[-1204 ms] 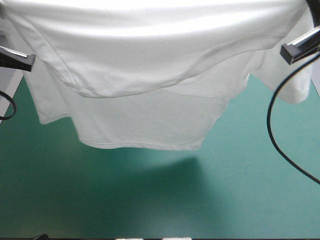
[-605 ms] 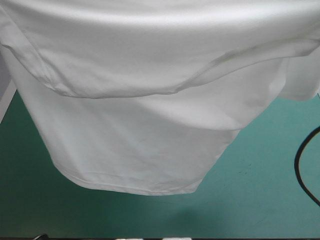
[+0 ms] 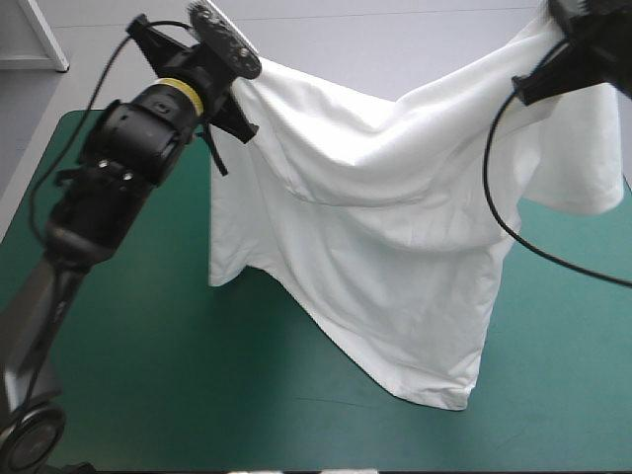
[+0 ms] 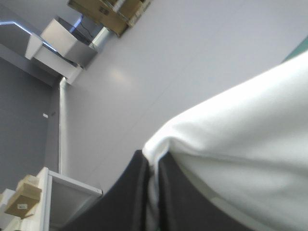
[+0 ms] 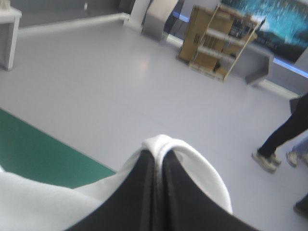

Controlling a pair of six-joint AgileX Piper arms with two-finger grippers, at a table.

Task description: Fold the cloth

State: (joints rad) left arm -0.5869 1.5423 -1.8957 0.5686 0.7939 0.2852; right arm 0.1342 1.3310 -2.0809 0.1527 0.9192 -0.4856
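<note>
My left gripper [image 4: 153, 166] at ten o'clock and right gripper [image 5: 156, 159] at two pinch tight on the T-shirt [image 3: 395, 247], soft, light, sagging, best held, I judge, along this upper edge.

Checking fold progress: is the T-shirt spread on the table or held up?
Held up, unfolded: the left gripper and right gripper pinch the T-shirt by its top; it hangs between them. Lowest corner touching the table: cannot tell.

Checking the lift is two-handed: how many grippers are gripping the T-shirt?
2. The left gripper is shut on the T-shirt at its raised corner toward the table's left side; the right gripper is shut on the opposite raised corner, toward the table's right side.
</note>
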